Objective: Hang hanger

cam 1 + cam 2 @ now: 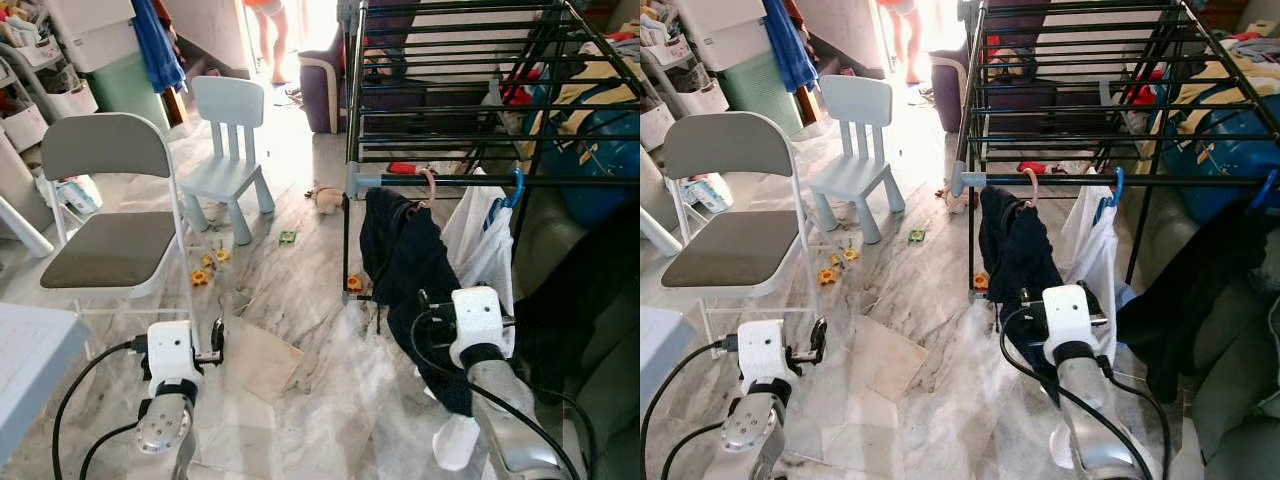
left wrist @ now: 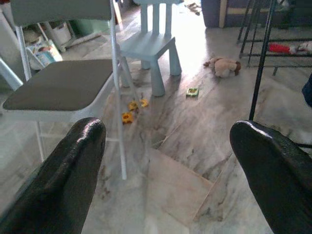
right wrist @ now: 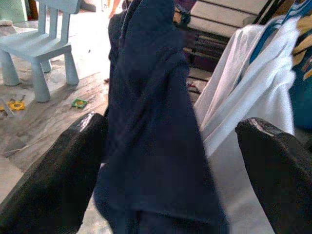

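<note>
the pink hanger (image 1: 428, 186) with the navy garment (image 1: 405, 260) hangs hooked on the drying rack (image 1: 450, 180) rail, so the right gripper (image 3: 165, 170), jaws apart, frames the cloth. left gripper (image 2: 165, 175) idles, jaws apart, over the floor.

We see a navy garment (image 1: 405, 265) on a pink hanger (image 1: 428, 187) on the rack (image 1: 450, 181) at right; a folding chair (image 1: 110, 225) stands left

Both arms held low and forward: left gripper (image 2: 165, 170) with fingers (image 2: 58, 180) spread wide, right gripper (image 3: 170, 170) likewise gaping, fingers (image 3: 53, 175) apart.
</note>
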Available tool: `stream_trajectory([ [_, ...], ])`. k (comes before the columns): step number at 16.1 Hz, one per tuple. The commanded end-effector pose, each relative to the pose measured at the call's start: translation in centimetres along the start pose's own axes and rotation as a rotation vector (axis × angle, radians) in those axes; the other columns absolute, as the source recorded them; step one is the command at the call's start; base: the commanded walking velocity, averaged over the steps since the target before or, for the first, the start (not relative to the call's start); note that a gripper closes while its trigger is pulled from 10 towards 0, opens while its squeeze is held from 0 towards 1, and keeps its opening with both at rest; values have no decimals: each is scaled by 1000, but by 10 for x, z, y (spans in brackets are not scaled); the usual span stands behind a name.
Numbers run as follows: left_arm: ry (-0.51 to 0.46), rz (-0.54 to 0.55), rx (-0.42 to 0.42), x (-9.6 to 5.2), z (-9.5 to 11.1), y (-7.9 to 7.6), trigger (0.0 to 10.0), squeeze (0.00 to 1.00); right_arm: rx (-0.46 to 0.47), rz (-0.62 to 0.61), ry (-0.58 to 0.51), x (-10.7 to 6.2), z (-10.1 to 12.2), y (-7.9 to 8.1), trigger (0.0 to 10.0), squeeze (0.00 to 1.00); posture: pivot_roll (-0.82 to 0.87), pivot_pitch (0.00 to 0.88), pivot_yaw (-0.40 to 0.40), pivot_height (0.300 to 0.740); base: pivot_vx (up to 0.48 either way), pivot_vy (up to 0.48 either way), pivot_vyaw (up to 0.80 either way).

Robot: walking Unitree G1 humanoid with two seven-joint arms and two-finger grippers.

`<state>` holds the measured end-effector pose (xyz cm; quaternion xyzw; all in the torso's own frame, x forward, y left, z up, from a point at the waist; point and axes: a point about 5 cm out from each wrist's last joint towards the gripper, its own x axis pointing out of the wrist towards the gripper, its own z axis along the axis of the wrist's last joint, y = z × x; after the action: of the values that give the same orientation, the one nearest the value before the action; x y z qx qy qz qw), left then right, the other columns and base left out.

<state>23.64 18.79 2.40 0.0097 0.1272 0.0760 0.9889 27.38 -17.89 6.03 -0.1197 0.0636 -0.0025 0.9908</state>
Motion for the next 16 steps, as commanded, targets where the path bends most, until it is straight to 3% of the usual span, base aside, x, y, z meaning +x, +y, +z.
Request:
stream_trajectory([
  [1,-5,15,6,3,0,3,10000,0,9,5,-10,4,2,2,10000,0,-130,0,80,740,-334,0,0],
  [5,-6,10,14,14,4,0,10000,0,18,-5,-10,9,3,0,10000,0,-148,0,103,740,-359,0,0],
  [16,-1,14,29,20,0,4,10000,0,37,-16,45,17,-12,1,10000,0,-128,0,110,740,-416,0,0],
])
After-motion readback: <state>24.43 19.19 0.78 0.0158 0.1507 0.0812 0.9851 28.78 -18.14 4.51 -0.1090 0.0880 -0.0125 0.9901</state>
